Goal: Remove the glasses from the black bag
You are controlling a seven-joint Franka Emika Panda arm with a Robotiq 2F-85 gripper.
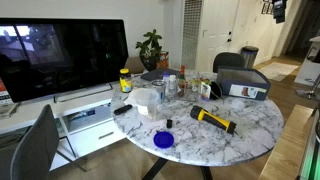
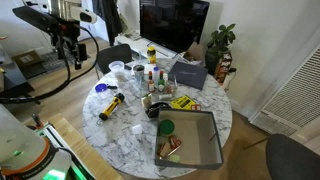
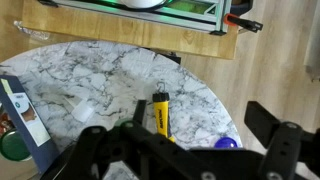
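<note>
The grey bin (image 1: pixel 243 80) stands at the edge of the round marble table; it is dark and boxy with a white-and-blue front panel. It also shows in an exterior view (image 2: pixel 188 72) and at the left edge of the wrist view (image 3: pixel 25 120). The glasses do not show in any view. My gripper (image 3: pixel 200 115) is open and empty. It hangs high above the floor, off the table's edge and far from the bin. It shows in both exterior views (image 2: pixel 72 52) (image 1: pixel 277 10).
A yellow-and-black torch (image 3: pixel 160 113) and a blue lid (image 3: pixel 226 143) lie on the marble near the edge. Bottles and cups (image 2: pixel 152 80) crowd the middle. A grey bin (image 2: pixel 192 140) sits at one side. A large monitor (image 1: pixel 65 55) stands beside the table.
</note>
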